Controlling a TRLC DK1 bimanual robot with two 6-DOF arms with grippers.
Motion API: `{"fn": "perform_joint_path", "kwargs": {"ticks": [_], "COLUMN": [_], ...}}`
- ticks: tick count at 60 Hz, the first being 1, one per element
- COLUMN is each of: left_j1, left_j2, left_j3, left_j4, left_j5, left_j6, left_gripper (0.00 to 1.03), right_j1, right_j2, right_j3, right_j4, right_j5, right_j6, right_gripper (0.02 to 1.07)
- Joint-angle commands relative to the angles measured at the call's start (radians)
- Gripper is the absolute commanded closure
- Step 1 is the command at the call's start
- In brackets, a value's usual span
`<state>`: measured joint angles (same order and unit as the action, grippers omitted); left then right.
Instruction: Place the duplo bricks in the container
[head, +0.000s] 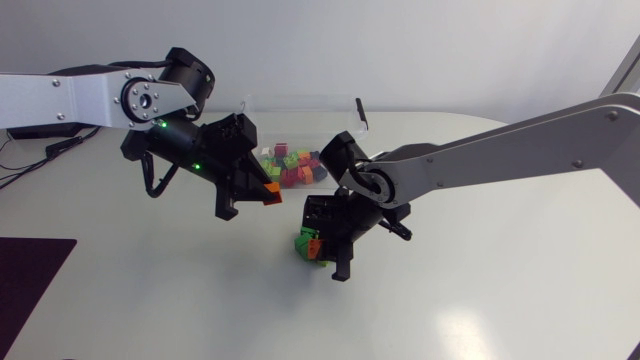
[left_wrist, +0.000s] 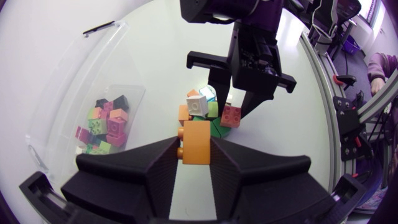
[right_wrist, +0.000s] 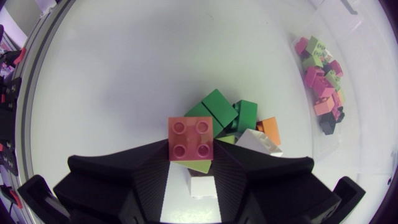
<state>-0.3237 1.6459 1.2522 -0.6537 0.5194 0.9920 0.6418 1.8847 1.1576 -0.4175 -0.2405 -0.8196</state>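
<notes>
Left wrist view: left gripper (left_wrist: 196, 150) clamps 1 orange brick (left_wrist: 196, 142), raised ready for the clear container (left_wrist: 62, 93); right gripper (right_wrist: 190, 152) pinches 1 orange brick (right_wrist: 190, 138) off the loose pile (right_wrist: 225, 112).

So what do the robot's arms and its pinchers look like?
The left arm and right arm are long silver-grey links with black joints. The left one has tiny green lights and a looping black cable. The left gripper and right gripper are matte black, each with two broad wedge-shaped fingers.
</notes>
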Motion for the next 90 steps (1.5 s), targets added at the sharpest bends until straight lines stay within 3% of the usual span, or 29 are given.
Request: {"fn": "perform_joint_path", "kwargs": {"ticks": [1, 26, 51, 64, 79, 83, 85, 90], "left_j1": [0.008, 0.015, 0.069, 0.114, 0.120, 0.123, 0.124, 0.121], "left_j2": [-0.029, 0.058, 0.224, 0.333, 0.465, 0.496, 0.502, 0.499], "left_j3": [0.027, 0.237, 0.428, 0.539, 0.658, 0.702, 0.713, 0.711], "left_j4": [-0.014, -0.027, 0.206, 0.269, 0.335, 0.335, 0.335, 0.333], "left_j5": [0.016, 0.044, 0.045, 0.039, -0.038, -0.058, -0.061, -0.084], "left_j6": [0.019, -0.061, -0.286, -0.377, -0.447, -0.470, -0.475, -0.474], "left_gripper": [0.78, 0.78, 0.78, 0.77, 0.74, 0.67, 0.55, 0.14], "right_j1": [-0.011, -0.068, -0.105, -0.123, -0.154, -0.156, -0.159, -0.166], "right_j2": [-0.035, -0.271, -0.297, -0.249, -0.174, -0.156, -0.145, -0.111], "right_j3": [-0.024, -0.056, 0.077, 0.183, 0.292, 0.318, 0.333, 0.370], "right_j4": [-0.027, -0.112, -0.135, -0.130, -0.109, -0.104, -0.101, -0.090], "right_j5": [-0.006, -0.042, -0.052, -0.052, -0.069, -0.069, -0.069, -0.069], "right_j6": [-0.012, 0.037, 0.122, 0.181, 0.252, 0.267, 0.277, 0.295], "right_gripper": [0.86, 0.86, 0.86, 0.86, 0.86, 0.86, 0.86, 0.86]}}
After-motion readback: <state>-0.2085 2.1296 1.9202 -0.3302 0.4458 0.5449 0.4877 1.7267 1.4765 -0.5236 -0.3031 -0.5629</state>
